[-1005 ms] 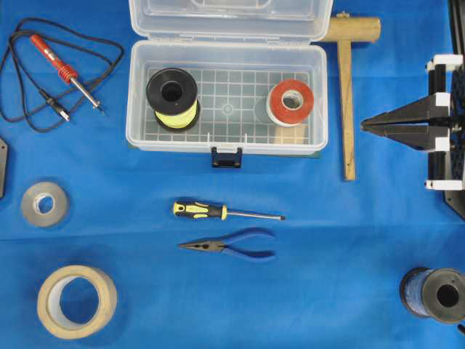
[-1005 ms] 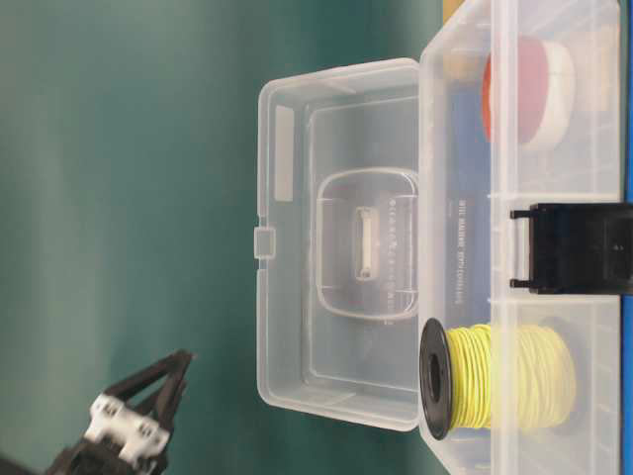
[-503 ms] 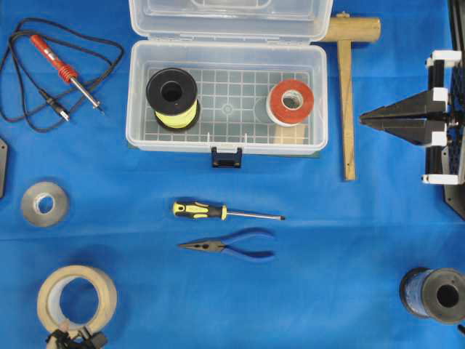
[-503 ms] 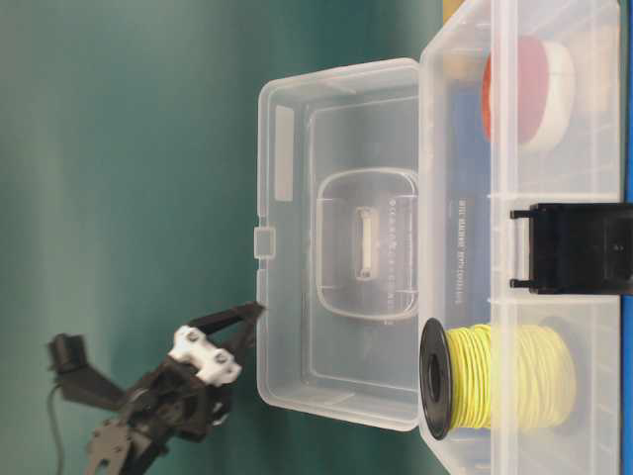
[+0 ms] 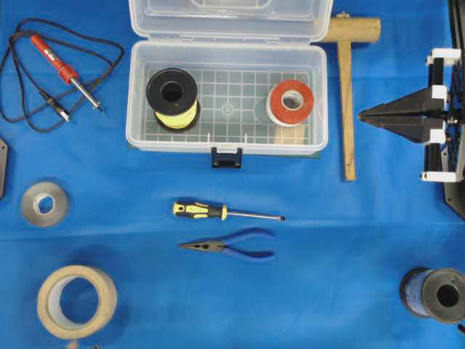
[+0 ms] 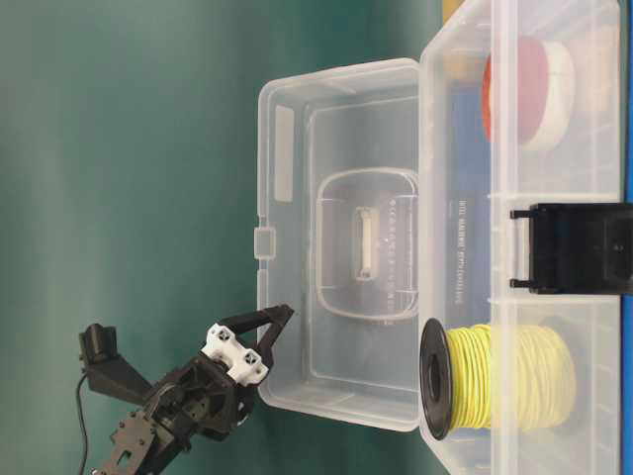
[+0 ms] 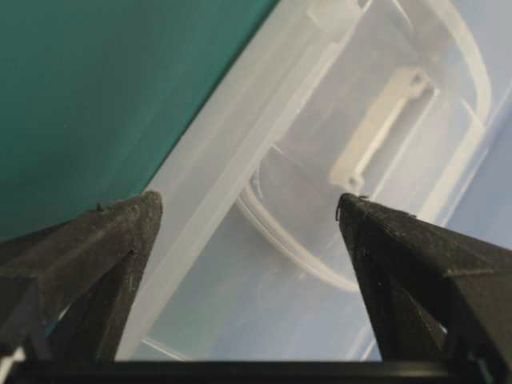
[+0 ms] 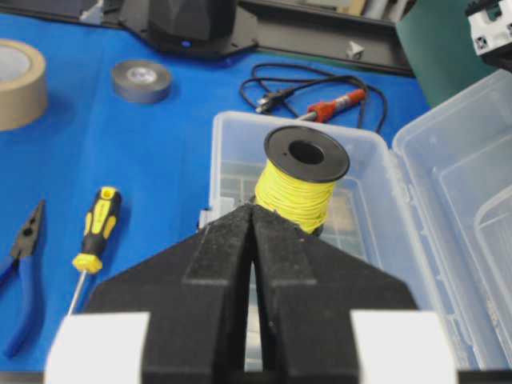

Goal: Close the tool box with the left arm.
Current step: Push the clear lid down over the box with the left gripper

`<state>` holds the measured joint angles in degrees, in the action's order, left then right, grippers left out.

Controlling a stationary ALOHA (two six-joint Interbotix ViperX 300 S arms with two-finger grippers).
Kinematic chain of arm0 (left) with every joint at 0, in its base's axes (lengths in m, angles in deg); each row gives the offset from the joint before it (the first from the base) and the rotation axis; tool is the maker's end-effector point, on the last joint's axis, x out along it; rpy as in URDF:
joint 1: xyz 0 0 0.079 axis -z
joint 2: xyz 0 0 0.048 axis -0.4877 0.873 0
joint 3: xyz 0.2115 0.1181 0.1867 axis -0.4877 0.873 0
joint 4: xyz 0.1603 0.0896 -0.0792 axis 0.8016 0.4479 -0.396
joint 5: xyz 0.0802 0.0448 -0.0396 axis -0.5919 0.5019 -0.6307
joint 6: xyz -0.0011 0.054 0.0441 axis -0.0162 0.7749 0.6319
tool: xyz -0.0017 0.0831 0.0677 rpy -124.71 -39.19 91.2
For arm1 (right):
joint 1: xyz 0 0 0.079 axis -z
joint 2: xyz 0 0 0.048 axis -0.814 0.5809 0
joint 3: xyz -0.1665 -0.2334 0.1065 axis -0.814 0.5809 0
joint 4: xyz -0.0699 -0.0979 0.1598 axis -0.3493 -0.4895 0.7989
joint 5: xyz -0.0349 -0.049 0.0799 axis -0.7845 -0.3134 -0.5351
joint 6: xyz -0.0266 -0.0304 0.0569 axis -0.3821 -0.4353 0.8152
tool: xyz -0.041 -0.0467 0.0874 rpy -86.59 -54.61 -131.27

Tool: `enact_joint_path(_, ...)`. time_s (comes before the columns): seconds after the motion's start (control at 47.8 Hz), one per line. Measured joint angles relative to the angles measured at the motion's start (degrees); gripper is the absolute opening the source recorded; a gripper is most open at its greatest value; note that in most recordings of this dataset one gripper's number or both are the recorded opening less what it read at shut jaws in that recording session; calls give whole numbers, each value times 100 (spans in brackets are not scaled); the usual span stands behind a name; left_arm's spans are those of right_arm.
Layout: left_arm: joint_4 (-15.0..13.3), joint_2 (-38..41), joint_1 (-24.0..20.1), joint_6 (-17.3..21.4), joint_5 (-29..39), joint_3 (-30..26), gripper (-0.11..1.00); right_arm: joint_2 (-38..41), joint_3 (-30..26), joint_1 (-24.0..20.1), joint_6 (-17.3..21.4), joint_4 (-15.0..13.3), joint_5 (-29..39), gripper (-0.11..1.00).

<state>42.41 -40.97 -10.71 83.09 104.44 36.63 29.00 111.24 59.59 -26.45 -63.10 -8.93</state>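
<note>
The clear tool box (image 5: 320, 94) stands open at the back of the blue cloth, its lid (image 5: 229, 18) tipped back and its dark blue latch (image 5: 227, 157) at the front. A yellow wire spool (image 5: 172, 98) and a red tape roll (image 5: 291, 102) lie inside. In the table-level view my left gripper (image 6: 275, 327) is open right at the lid's (image 6: 336, 237) free edge. In the left wrist view the lid's rim (image 7: 240, 136) runs between the fingers of the open left gripper (image 7: 248, 200). My right gripper (image 5: 361, 116) is shut and empty, right of the box; it also shows in the right wrist view (image 8: 253, 208).
A wooden mallet (image 5: 347, 87) lies just right of the box. A screwdriver (image 5: 218, 211) and blue pliers (image 5: 232, 246) lie in front of it. A soldering iron (image 5: 65, 69), grey tape (image 5: 44, 203) and masking tape (image 5: 76, 300) are at the left, and a blue spool (image 5: 436, 294) at the front right.
My left gripper has come down and moved in to the lid's edge. My right gripper has drifted slightly toward the back. The box and its lid have not moved.
</note>
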Motion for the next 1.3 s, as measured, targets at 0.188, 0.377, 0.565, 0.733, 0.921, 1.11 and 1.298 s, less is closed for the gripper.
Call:
enact_joint_path(0.188,0,-141,193,-9,308,-53,91,9,0,0,0,9,0,0)
enact_joint_path(0.377,9,-501,642,0,703,-105,91,26,0,9,0,9,0,0)
enact_joint_path(0.565,9,-976,1178,-88,1143,-9,91,44,0,9,0,9,9,0)
enact_joint_path(0.733,0,-1301,1591,-264,1345,211,91,44,0,9,0,9,0,0)
enact_joint_path(0.921,-88,-1635,2109,-360,1441,589,91,44,0,9,0,0,0,0)
enact_joint_path(1.11,-141,-1784,2716,-721,1529,896,91,44,0,9,0,9,0,0)
enact_joint_path(1.298,-132,-1934,3278,-1143,1547,1160,91,44,0,9,0,9,9,0)
